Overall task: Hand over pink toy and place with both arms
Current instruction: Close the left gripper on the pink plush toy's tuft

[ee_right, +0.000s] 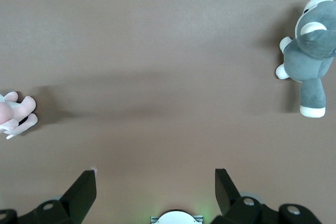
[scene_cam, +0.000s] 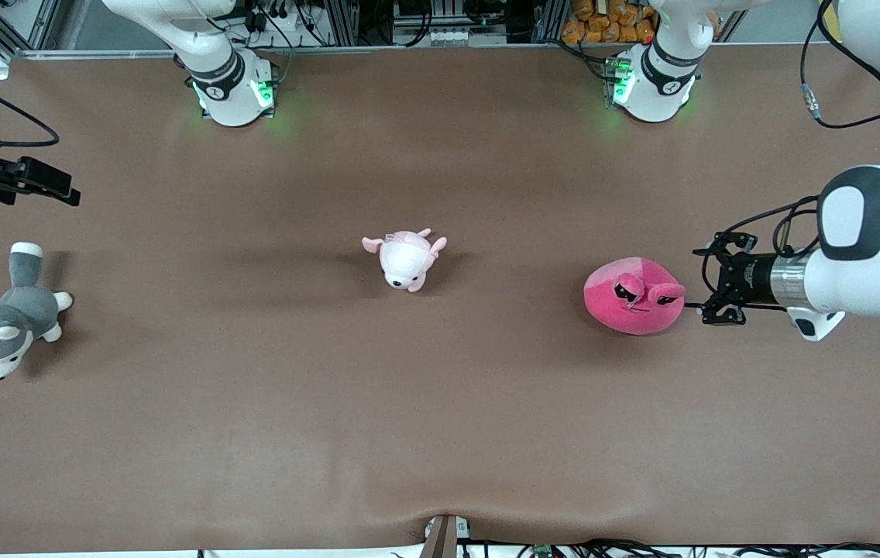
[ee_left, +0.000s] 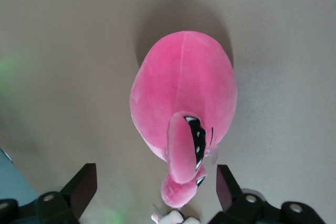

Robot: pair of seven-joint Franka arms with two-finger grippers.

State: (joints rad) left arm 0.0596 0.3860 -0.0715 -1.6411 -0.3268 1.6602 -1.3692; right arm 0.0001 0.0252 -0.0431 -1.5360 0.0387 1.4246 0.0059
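Note:
The pink toy [scene_cam: 634, 296] is a hot-pink round plush with two eye bumps and dark half-closed eyes. It lies on the brown table toward the left arm's end. My left gripper [scene_cam: 702, 285] is open and higher than the toy, on its eye side, fingertips still well clear of it. In the left wrist view the toy [ee_left: 184, 98] fills the middle, and its lower eye bump shows below and between the open fingers of the left gripper [ee_left: 155, 184] without touching them. My right gripper [scene_cam: 64, 191] is open and empty over the right arm's end of the table, and also shows in its wrist view [ee_right: 155, 187].
A pale pink-and-white animal plush [scene_cam: 405, 260] lies mid-table, also in the right wrist view [ee_right: 16, 114]. A grey-and-white husky plush [scene_cam: 6, 329] lies at the right arm's end, below the right gripper, also in the right wrist view [ee_right: 310, 51].

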